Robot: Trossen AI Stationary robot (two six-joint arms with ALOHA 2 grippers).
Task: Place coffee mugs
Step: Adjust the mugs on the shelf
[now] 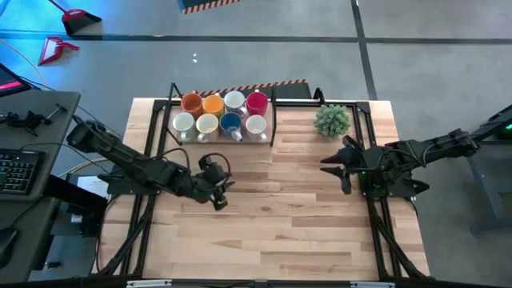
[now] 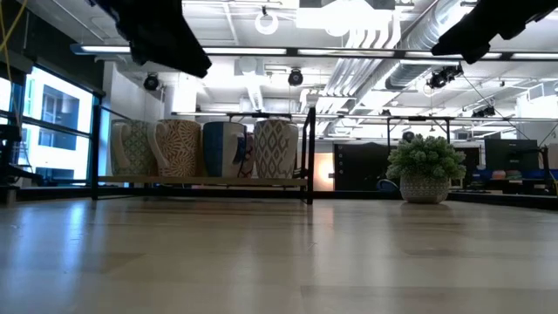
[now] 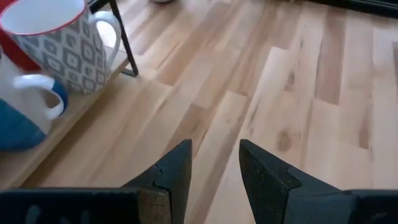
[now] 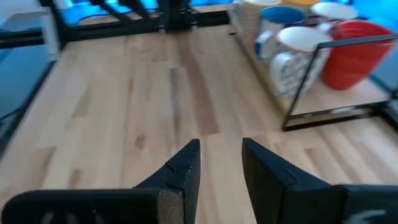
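Several coffee mugs [image 1: 220, 114] stand upright in two rows on a black-framed wooden rack [image 1: 274, 120] at the table's far side; they are white, cream, blue, red, orange and yellow. The low view shows patterned mugs [image 2: 200, 148] side by side on the rack's shelf. My left gripper [image 1: 222, 196] hovers open over the bare tabletop, in front of the rack, with nothing between its fingers [image 3: 214, 168]. My right gripper [image 1: 332, 170] hangs open at the table's right, pointing toward the left, also with nothing in it [image 4: 221, 165].
A small green potted plant [image 1: 332, 120] stands on the table right of the rack, close to my right gripper. Bare wooden tabletop [image 1: 272, 232] stretches across the middle and near side. The rack's black corner post [image 3: 124, 43] stands between the mugs and the open table.
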